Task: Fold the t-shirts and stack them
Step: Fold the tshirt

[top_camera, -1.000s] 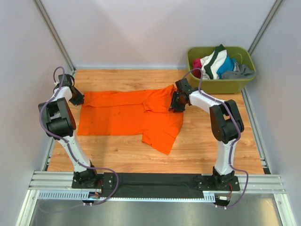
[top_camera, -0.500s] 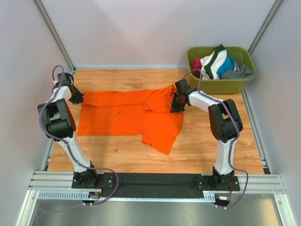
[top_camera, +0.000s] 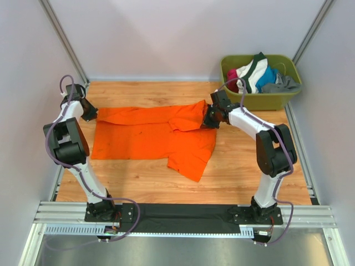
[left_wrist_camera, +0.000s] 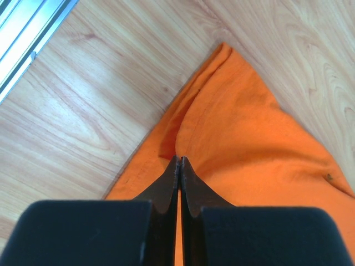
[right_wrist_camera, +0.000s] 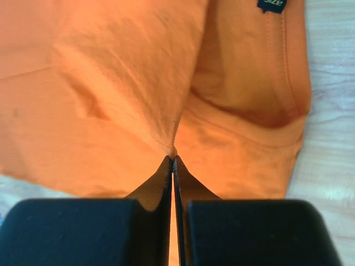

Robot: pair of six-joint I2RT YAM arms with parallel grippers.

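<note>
A bright orange t-shirt point(top_camera: 150, 136) lies partly spread on the wooden table, its right part folded over and hanging toward the front. My left gripper point(top_camera: 90, 114) is at the shirt's far left corner. In the left wrist view it point(left_wrist_camera: 178, 159) is shut, pinching a fold of the orange cloth point(left_wrist_camera: 249, 133). My right gripper point(top_camera: 208, 121) sits at the shirt's right end near the collar. There it point(right_wrist_camera: 173, 158) is shut on a puckered ridge of cloth point(right_wrist_camera: 111, 83), with the blue size label point(right_wrist_camera: 272, 4) just beyond.
An olive-green tub point(top_camera: 266, 101) stands at the back right corner, heaped with other clothes point(top_camera: 256, 75). Grey walls with metal posts close in the table on three sides. A metal rail point(left_wrist_camera: 28, 33) runs along the table's left edge, close to my left gripper.
My right gripper has closed on the shirt's cloth near the collar, and the right arm's elbow has swung outward to the right. The left gripper has risen slightly, still shut.
</note>
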